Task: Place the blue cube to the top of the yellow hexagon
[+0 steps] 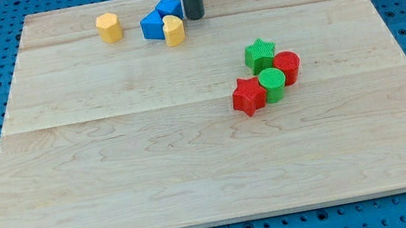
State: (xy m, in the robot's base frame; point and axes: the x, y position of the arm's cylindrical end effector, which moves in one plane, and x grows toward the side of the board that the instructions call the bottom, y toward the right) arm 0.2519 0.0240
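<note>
no pincer, so grip state can't be told | my tip just right of blue plastic cube | shove it left, past yellow plastic hexagon, staying above

The blue cube is sitting near the tabletop's top edge, bunched up with another blue block and a yellow one. The yellow hexagon is standing alone, off toward the view's left.

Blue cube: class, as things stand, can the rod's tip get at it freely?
Probably yes. My tip stands just right of the blue cube, with nothing between; the other blue block and a yellow block crowd its far side.
</note>
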